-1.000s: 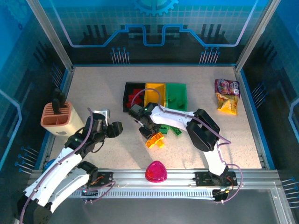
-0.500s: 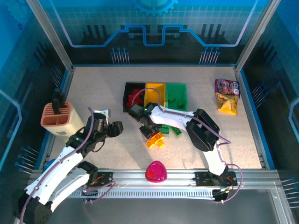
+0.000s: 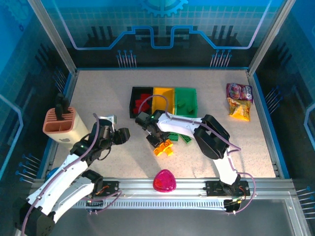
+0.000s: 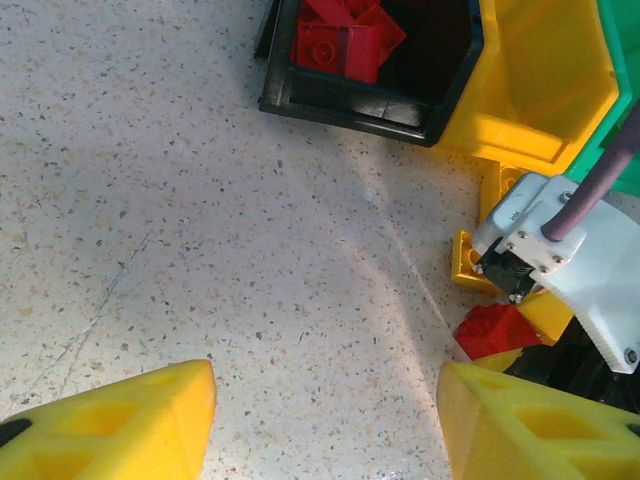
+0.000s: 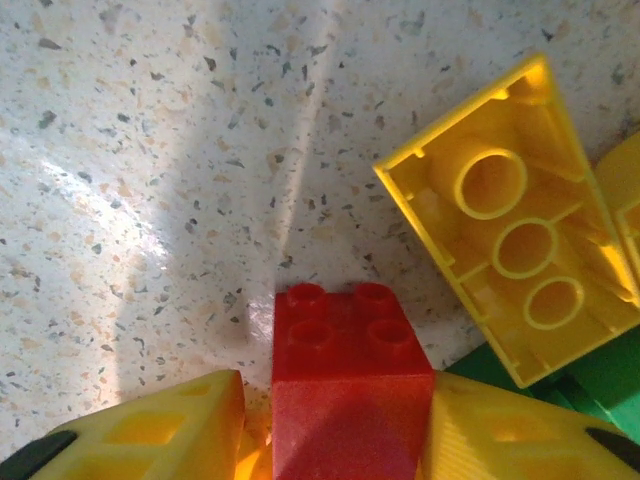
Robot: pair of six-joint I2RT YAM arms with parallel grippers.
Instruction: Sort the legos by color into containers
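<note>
Right gripper (image 3: 156,140) barely moved; wrist view: red lego (image 5: 350,400) between fingers (image 5: 160,430)

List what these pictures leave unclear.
Right wrist view: whether the right gripper clamps the small red studded plastic brick; bottom edge cuts contact off.
Top view: contents of the green open-top plastic bin, too small.
Top view: how many loose bricks; the right arm covers some.

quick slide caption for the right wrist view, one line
Right end effector straddling a small red studded plastic brick, upturned yellow plastic brick alongside.
</note>
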